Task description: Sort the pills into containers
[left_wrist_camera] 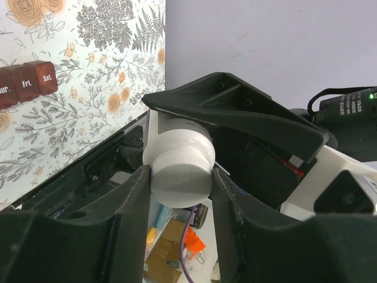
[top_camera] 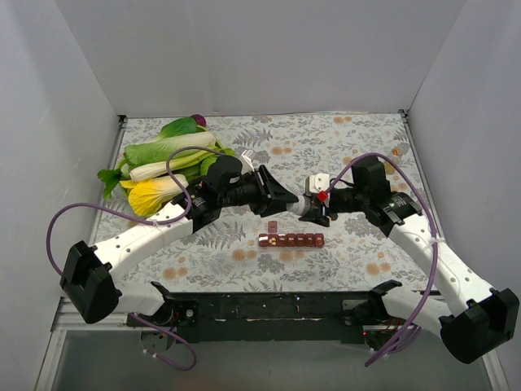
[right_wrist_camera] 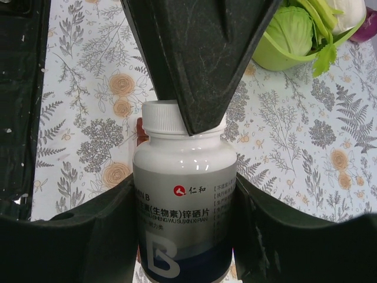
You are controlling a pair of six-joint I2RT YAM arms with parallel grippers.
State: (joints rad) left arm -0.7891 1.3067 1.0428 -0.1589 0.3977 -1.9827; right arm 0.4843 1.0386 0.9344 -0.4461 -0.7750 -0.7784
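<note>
A floral tablecloth [top_camera: 342, 138] covers the table, enclosed by plain white walls [top_camera: 269, 57]. Vegetables [top_camera: 167, 159] lie at far left. The dark red containers [top_camera: 291, 239] sit near centre, just in front of both grippers. Only the wrist views reveal the grips: the right gripper [right_wrist_camera: 185, 206] clamps a grey bottle [right_wrist_camera: 182, 171], and the left gripper [left_wrist_camera: 179, 177] pinches its white cap [left_wrist_camera: 177, 147].

The pill bottle [right_wrist_camera: 184, 177] is glossy, smooth plastic; its white cap [left_wrist_camera: 179, 174] looks matt. The containers [top_camera: 291, 239] are faintly glossy red-brown plastic, and the table [top_camera: 342, 138] wears a matt floral-print covering.
</note>
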